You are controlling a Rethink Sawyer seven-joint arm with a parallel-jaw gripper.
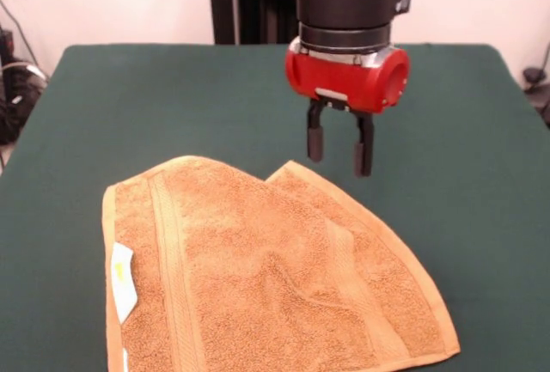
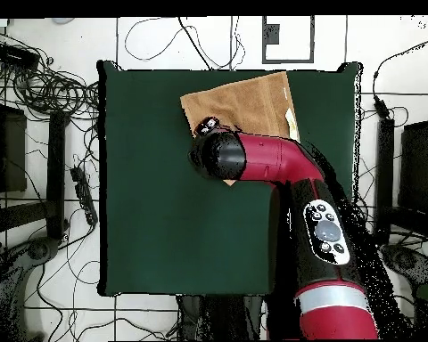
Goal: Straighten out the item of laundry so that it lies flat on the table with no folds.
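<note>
One orange-tan towel (image 1: 266, 277) fills the lower centre of the front view, resting on the dark green table (image 1: 129, 106) with a corner doubled over so that a second layer peeks out as a point at its upper edge; a white label (image 1: 123, 280) sits at its left border, and soft creases run across its middle. Just above that folded point, in the upper centre of the frame, the gripper (image 1: 339, 150) hangs with its two black fingers (image 1: 315, 141) parted and empty, clear of the cloth.
</note>
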